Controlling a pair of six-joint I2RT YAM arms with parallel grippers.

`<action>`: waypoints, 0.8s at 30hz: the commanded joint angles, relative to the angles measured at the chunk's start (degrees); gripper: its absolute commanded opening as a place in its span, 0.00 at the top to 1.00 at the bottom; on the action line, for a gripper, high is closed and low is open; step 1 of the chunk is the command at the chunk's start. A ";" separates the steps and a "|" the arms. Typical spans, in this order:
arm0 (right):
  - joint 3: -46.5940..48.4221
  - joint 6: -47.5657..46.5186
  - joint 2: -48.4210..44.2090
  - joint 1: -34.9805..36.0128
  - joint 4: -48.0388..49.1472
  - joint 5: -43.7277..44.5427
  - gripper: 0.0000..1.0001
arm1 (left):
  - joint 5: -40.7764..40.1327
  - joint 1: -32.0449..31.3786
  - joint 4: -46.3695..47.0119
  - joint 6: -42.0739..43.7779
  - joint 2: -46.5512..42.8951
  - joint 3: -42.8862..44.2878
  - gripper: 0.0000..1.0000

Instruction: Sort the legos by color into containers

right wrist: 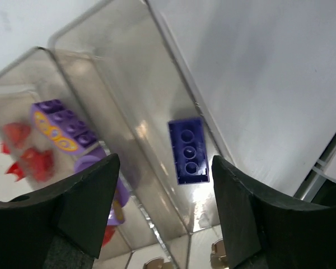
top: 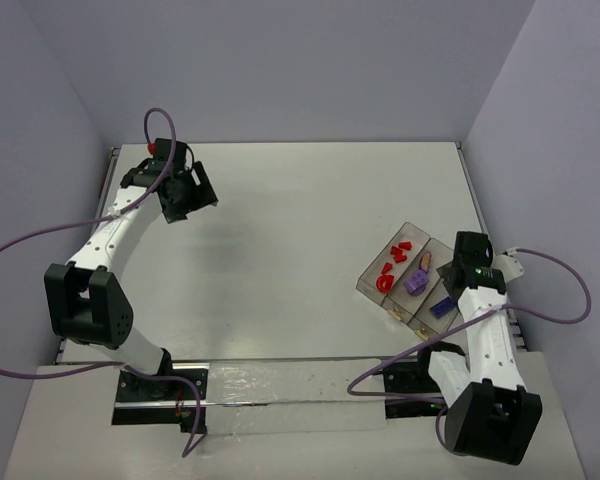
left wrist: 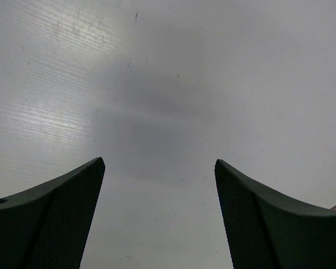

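white table point(top: 300, 220), lilac walls point(top: 280, 70); we see no loose bricks. the tray point(top: 364, 282) by the right edge holds red legos point(top: 390, 270), light purple legos point(top: 416, 280) and a dark blue-violet brick point(right wrist: 187, 150), 1 colour per compartment: sorting looks done. the right gripper point(right wrist: 165, 168) hangs parted above that brick, empty; the left gripper point(left wrist: 159, 165) gapes wide, holding nothing.

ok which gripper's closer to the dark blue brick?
Right. The right gripper hovers over the dark blue brick in the tray; the left gripper sits far across the table.
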 commanded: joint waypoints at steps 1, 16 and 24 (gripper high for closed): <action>8.83 -5.83 -1.80 -0.27 1.79 -0.39 0.25 | 0.07 0.32 -0.36 0.47 0.04 4.29 0.14; 42.27 -30.69 14.40 26.50 7.12 -11.37 0.03 | -1.91 0.32 -2.30 0.60 -2.54 10.73 0.14; 40.59 -28.90 22.37 36.90 16.44 -14.96 0.00 | 1.27 0.32 -0.26 -0.94 -9.49 8.18 0.13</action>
